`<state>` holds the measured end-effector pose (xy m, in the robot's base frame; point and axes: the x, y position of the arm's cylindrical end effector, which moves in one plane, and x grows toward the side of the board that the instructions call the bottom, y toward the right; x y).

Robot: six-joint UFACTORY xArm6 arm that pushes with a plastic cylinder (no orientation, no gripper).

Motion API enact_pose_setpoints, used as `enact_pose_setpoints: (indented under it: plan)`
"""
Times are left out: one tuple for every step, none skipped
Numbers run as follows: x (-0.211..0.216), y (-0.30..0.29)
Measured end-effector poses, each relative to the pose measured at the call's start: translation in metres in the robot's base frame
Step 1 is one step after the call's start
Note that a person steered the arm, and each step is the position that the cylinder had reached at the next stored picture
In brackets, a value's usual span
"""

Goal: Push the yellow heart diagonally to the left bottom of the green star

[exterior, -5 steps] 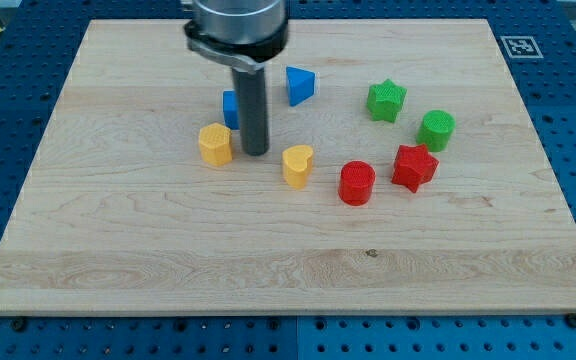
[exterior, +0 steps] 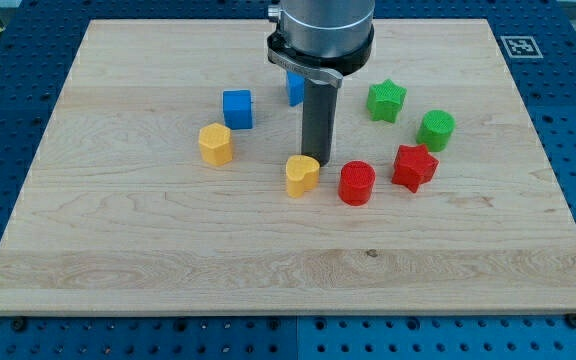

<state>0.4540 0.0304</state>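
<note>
Tool tip seemingly touches yellow heart; rod partly hides blue triangle.

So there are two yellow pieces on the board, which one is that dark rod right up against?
The yellow heart, the one nearer the view's right. My tip sits at its upper edge, beside the red cylinder. The other yellow block sits apart, toward the view's left.

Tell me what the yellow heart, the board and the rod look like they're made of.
The yellow heart looks like matte plastic, possibly 3D-printed: solid colour with faint ridged sides. The board looks like pale unvarnished wood, with grain lines and joined strips. The rod looks like dark, slightly shiny metal or plastic; my tip sits just above the heart, at its top-right edge.
</note>
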Motion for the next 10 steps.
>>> enact_pose_setpoints:
  plan:
    - [0.001,0.028]
    - [0.007,0.028]
    - [0.013,0.029]
    - [0.025,0.042]
    - [0.026,0.043]
    - [0.026,0.025]
    - [0.026,0.005]
    - [0.026,-0.002]
    - [0.025,-0.013]
    - [0.017,-0.013]
